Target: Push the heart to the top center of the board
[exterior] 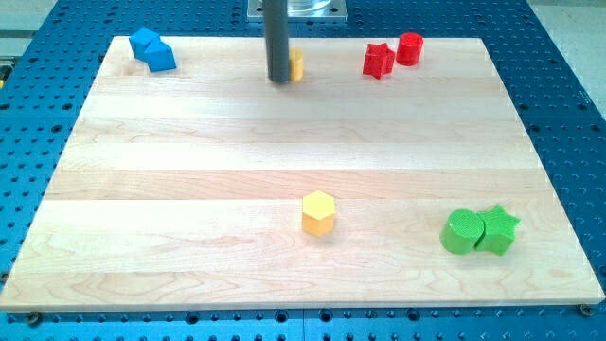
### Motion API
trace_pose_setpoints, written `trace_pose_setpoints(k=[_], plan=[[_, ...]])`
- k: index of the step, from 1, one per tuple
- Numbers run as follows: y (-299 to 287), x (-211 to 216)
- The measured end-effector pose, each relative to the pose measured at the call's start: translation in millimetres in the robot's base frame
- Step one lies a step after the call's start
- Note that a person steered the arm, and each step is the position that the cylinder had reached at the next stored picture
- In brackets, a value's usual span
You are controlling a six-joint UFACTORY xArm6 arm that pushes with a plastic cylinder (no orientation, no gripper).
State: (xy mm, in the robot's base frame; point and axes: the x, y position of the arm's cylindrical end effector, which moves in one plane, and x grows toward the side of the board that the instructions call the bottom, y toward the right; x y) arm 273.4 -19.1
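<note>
A yellow block (297,64), mostly hidden behind the rod, sits at the top centre of the wooden board (189,189); its shape cannot be made out. My tip (279,80) rests on the board just left of it, touching or nearly touching it. A yellow hexagon block (318,212) lies at the lower middle.
Two blue blocks (152,49) touch each other at the top left corner. A red star (378,61) and a red cylinder (409,47) sit at the top right. A green cylinder (462,232) and a green star (498,229) touch at the bottom right.
</note>
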Motion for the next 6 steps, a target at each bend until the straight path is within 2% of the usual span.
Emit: trace_pose_setpoints(k=[1,2,3,4,5,6], plan=[[5.5,30.4],[35.6,31.0],[56.9,11.8],[38.7,-16.1],[16.8,-24.6],[12.9,1.9]])
